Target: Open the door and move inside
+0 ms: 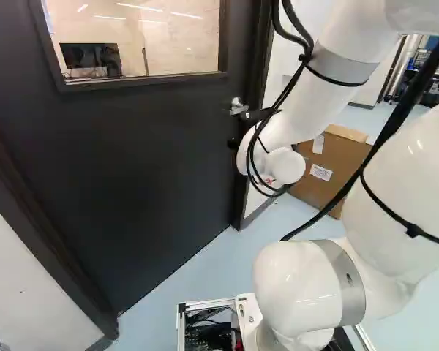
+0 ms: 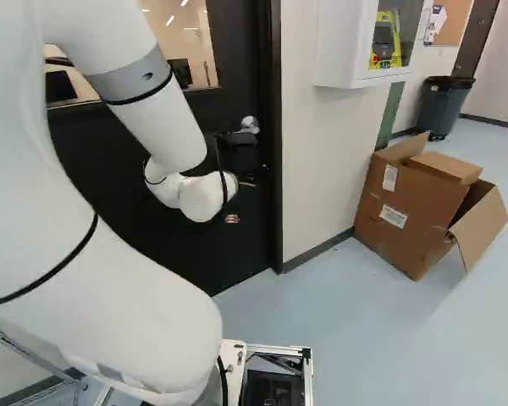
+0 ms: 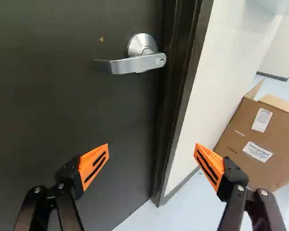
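Observation:
The dark door (image 1: 154, 153), with a window in its upper part, stands closed in its dark frame. Its silver lever handle (image 1: 238, 107) sits near the frame; the handle (image 2: 250, 125) also shows in the right base view. My gripper (image 2: 240, 154) is close to the door just below the handle, partly hidden by the wrist. In the wrist view the gripper (image 3: 151, 147) has its orange-padded fingers wide apart with nothing between them. The lever (image 3: 135, 62) lies ahead of them, level and untouched. One finger is over the door, the other over the wall side.
Right of the door frame is a white wall (image 2: 313, 169) bearing a white cabinet (image 2: 347, 51). An open cardboard box (image 2: 411, 211) stands on the floor beside that wall, with a dark bin (image 2: 443, 106) farther back. Another wall (image 1: 29, 278) borders the door's left side.

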Controlling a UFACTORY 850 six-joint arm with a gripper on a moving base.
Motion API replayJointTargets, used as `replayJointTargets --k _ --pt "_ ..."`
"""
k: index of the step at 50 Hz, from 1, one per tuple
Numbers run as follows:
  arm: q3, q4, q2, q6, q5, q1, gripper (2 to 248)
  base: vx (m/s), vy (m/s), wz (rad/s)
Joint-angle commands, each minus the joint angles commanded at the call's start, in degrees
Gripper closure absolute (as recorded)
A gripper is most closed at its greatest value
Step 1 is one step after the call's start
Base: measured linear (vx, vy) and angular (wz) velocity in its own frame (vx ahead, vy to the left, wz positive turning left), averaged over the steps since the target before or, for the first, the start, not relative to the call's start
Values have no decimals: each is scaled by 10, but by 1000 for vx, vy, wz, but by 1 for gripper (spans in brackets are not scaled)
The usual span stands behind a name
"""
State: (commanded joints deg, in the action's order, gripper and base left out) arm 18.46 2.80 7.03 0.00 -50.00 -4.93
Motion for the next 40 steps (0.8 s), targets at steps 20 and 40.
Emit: replayJointTargets --k 20,40 --pt "40 61 -12 0 0 -18 3 0 0 0" --pt "70 152 -14 0 0 -31 3 0 0 0"
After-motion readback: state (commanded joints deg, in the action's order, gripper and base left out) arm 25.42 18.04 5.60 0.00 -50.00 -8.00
